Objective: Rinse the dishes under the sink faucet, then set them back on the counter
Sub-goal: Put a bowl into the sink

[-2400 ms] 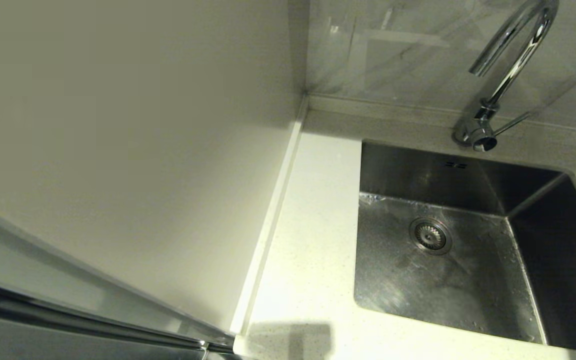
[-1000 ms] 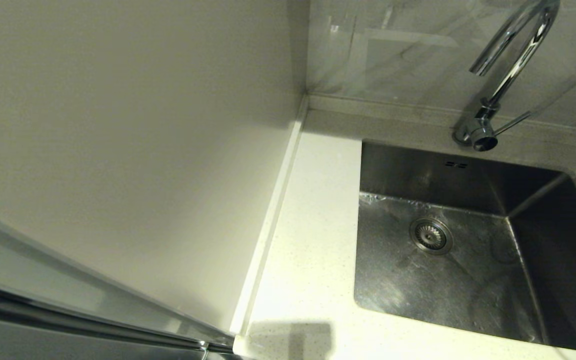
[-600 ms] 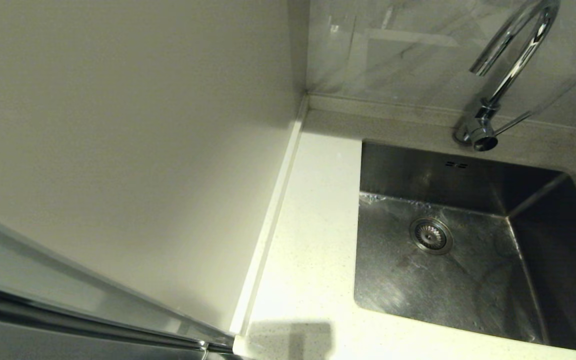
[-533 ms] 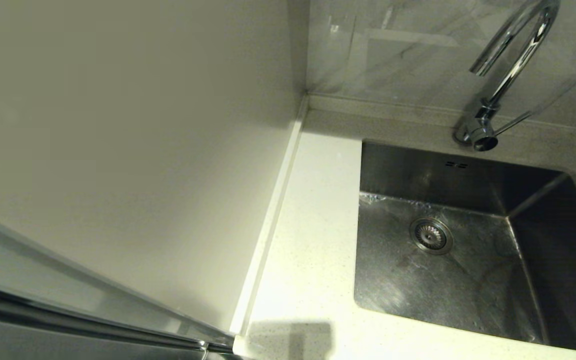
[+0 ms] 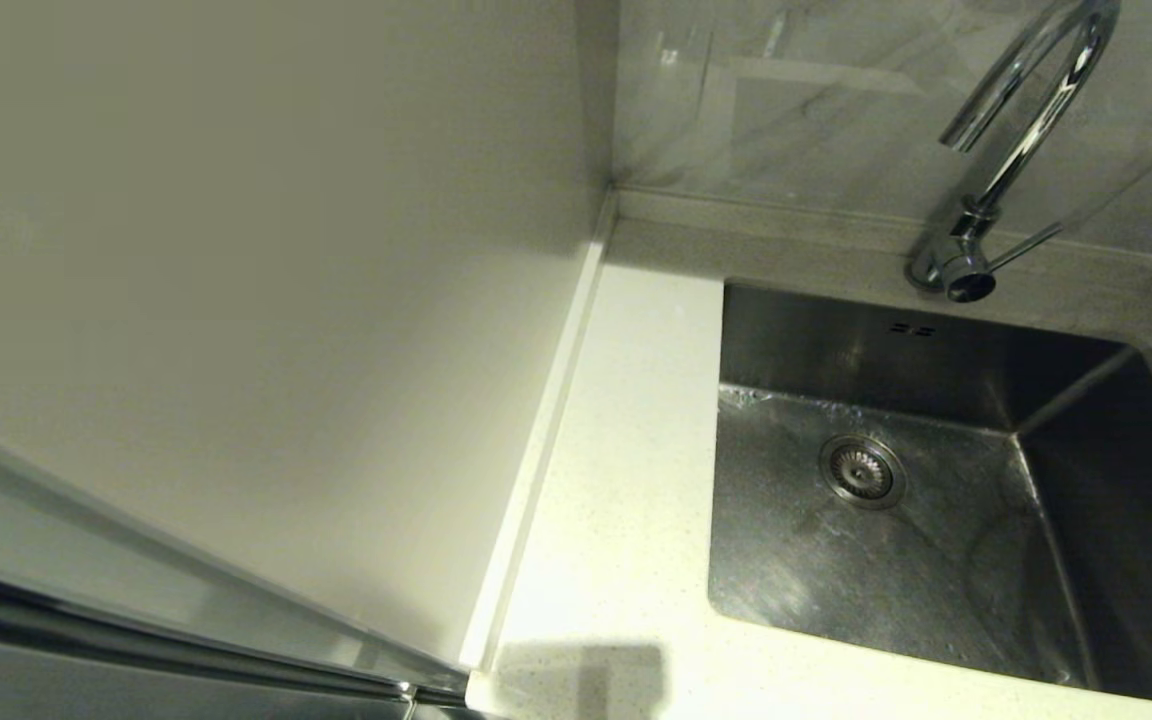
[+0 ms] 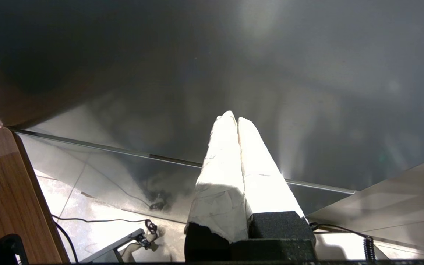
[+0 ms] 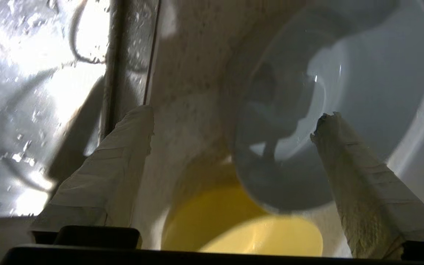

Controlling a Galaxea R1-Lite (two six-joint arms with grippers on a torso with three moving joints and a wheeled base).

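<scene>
— Two arms, what were they doing?
— The left gripper point(image 6: 233, 118) hung parked away from the sink, jaws closed on nothing. The right gripper point(image 7: 234, 117) hovered, jaws wide open, over the pale blue-grey bowl point(image 7: 344, 92) on the desk point(image 7: 193, 73) right of the sink point(image 5: 896, 540).
— How should it have gripped?
— One finger inside the rim, one outside, I'd judge, squeezing gently.
— Anything in the way?
— The yellow-green bowl point(image 7: 241, 228) touched or underlay it, I couldn't tell which. The faucet point(image 5: 1016, 130) ran dry.
</scene>
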